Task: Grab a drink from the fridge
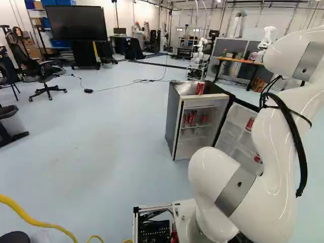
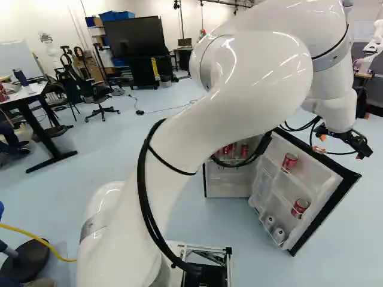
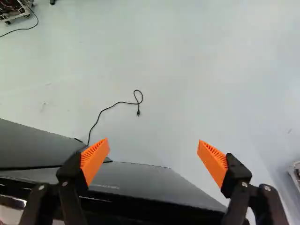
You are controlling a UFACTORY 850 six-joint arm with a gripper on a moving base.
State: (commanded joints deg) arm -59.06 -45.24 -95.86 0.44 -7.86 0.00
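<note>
"Counting cans (image 2: 289, 161), what do you get?"

"One red one on top of the fridge (image 1: 173, 119), at least three on a shelf inside, and four in the open door (image 2: 332, 179): two red, two showing pale ends."

"And the gripper (image 2: 340, 153)?"

"Its two fingers stand wide apart, nothing between the pads (image 3: 95, 159) but a view of floor (image 3: 173, 70)."

"Anything in its way?"

"The door, I'd say. In the right base view it lies between the gripper and the fridge's shelves. The wrist view has a grey panel (image 3: 136, 180) close by the fingers."

"What else is about?"

"One black cord (image 3: 119, 102) on the floor ahead of the gripper, one big screen (image 1: 76, 23) at the back, one yellow hose (image 1: 30, 218) near the base, and at least two other robots (image 1: 268, 38) beyond the fridge."
</note>
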